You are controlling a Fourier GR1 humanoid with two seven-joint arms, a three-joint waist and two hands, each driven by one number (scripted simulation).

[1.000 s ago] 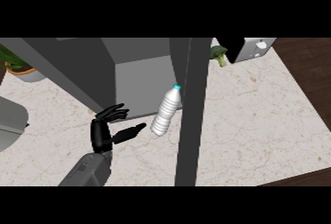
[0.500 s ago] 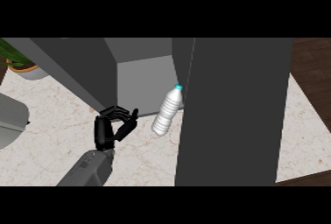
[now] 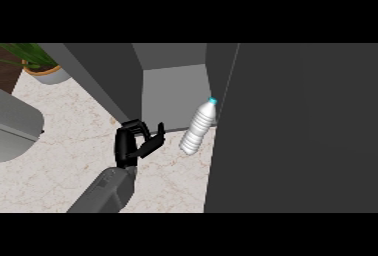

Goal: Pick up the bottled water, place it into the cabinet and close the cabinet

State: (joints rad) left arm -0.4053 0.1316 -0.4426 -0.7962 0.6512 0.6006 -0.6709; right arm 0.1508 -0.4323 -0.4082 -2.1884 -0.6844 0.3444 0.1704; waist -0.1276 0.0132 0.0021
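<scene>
Left hand low on the marbled tabletop, at the end of a grey forearm rising from the lower edge. Fingers bent at the top and partly curled, thumb apart, nothing held. Just to its right, not touching, the bottled water: clear, with a blue cap, tilted so the cap leans up and to the right, the base near the front edge of the cabinet. Cabinet interior pale grey, with a dark side wall slanting down at the left of the opening. Cap of the bottle right against the edge of the cabinet door, a broad dark panel filling the right side of the view from top to bottom. Cannot tell whether the bottle stands inside the cabinet or just before it. Potted plant at the upper left corner. Grey rounded object at the left edge. Right hand nowhere visible.
</scene>
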